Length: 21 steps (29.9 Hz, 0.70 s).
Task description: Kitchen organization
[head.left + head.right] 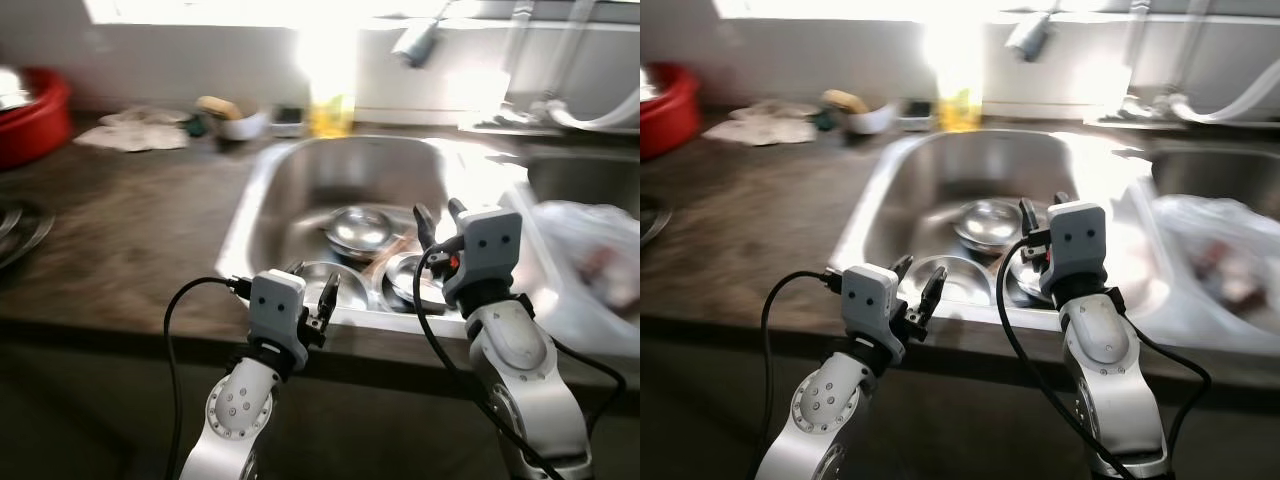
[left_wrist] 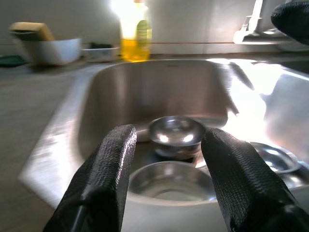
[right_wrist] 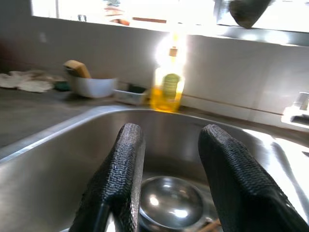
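Observation:
A steel sink [image 1: 262,175] holds three steel bowls: one upside down at the middle [image 1: 360,228], one at the front left [image 2: 169,181], one at the front right [image 1: 405,280]. My left gripper [image 1: 314,292] hovers open over the sink's front rim, with nothing between its fingers [image 2: 104,169]. My right gripper [image 1: 437,222] is raised higher above the front right bowl, open and empty too, its fingers [image 3: 120,174] pointing toward the back wall.
A yellow soap bottle [image 1: 331,110] stands behind the sink beside a white bowl with a sponge [image 1: 236,118]. The faucet [image 1: 415,42] hangs above. A red basin [image 1: 35,115] sits far left; a plastic bag [image 1: 590,265] lies right. Cloths [image 1: 130,130] lie on the dark counter.

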Available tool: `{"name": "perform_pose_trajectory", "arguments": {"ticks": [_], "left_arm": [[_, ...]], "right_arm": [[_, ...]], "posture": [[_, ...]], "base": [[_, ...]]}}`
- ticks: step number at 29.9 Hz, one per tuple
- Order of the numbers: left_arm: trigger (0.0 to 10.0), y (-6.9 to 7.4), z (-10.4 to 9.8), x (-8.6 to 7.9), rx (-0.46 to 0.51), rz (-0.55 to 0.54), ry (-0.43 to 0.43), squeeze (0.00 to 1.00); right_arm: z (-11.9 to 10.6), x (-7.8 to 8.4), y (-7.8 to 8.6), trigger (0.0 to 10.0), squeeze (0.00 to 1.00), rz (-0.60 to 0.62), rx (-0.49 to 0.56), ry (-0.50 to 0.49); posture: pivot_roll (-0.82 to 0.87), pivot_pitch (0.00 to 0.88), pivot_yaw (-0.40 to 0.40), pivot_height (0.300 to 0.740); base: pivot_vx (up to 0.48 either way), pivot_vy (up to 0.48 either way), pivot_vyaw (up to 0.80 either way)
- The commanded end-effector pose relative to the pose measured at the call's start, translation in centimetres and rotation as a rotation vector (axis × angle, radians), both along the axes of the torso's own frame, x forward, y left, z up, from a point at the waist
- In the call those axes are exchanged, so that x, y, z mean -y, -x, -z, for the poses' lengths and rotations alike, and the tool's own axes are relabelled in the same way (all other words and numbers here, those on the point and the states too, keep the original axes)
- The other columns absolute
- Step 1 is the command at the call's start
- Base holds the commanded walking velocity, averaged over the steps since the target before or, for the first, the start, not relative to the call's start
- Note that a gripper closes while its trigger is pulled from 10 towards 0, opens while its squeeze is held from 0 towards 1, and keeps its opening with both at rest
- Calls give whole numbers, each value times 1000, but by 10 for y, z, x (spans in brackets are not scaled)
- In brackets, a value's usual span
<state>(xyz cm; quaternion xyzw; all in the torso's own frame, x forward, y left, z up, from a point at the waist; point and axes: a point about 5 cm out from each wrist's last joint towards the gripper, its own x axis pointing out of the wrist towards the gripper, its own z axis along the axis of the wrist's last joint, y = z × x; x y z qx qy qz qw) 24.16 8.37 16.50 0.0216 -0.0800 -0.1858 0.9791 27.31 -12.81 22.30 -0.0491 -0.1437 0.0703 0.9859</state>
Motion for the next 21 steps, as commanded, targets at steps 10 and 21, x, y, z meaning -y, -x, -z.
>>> {"name": "perform_pose_trajectory", "arguments": {"ticks": [10,21], "left_arm": [[10000,0,1,-1,-4,-8,9,0],[10000,0,0,0,-5,1,6,0]], "right_arm": [[-3,-8,-2,10000,0,-19,-6,-15],[-3,-11,-5,10000,0,-24,-12,-26]], "posture": [[80,73,-14,740],[84,65,-15,740]], "base": [[0,30,800],[0,471,800]]}}
